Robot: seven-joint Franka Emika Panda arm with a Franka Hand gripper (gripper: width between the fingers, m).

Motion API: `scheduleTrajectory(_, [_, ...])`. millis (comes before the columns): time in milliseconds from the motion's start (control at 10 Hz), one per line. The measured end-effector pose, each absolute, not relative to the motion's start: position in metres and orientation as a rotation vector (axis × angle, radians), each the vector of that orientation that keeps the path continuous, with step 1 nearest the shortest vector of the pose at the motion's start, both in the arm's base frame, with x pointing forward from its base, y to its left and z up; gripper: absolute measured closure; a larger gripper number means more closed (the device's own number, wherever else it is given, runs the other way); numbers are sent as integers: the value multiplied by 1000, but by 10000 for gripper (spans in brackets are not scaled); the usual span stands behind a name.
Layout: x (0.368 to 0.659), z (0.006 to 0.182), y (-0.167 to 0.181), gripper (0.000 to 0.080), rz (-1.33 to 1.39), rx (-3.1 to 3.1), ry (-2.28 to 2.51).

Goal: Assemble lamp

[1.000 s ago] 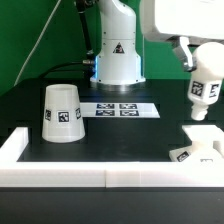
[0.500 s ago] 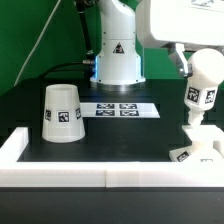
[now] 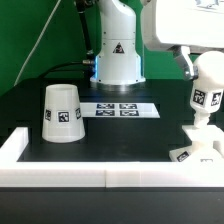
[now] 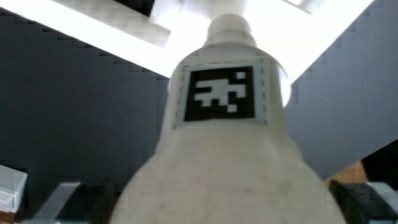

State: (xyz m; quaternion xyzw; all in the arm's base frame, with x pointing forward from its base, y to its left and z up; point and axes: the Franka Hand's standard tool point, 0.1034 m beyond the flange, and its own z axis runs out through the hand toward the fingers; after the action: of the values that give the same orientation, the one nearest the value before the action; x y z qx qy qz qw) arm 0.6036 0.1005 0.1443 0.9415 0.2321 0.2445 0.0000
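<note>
The bulb [image 3: 208, 95] is held clamped by its round end in the claw [image 3: 205, 66], neck pointed down over the square base [image 3: 205, 150] at the exterior view's right, seemingly so that it can be seated there, while the shade [image 3: 62, 112] is seen standing well apart.

Matte black worktop [image 3: 120, 140], with a raised white plastic rail [image 3: 110, 175] along its near edge and up both side edges. White tapered cup-like plastic shade [image 3: 62, 112] stands mouth-down near the side edge on the exterior view's left, square tag facing the camera. The marker board [image 3: 120, 108] lies flat mid-worktop toward the far edge, just beside the shade but apart from it. Flat square white plastic base [image 3: 200, 148] sits in the near corner on the exterior view's right, tag visible on its side. White robot arm pedestal [image 3: 118, 65] stands at the far edge behind the marker board.
</note>
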Motion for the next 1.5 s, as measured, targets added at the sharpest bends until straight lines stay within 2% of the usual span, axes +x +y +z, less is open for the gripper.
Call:
scheduleTrajectory(500, [617,144,103,220,758,2966,731])
scheduleTrajectory(800, [615,140,104,220,751,2969,731])
scheduleTrajectory(1500, [599,117,103,220,776,2959,728])
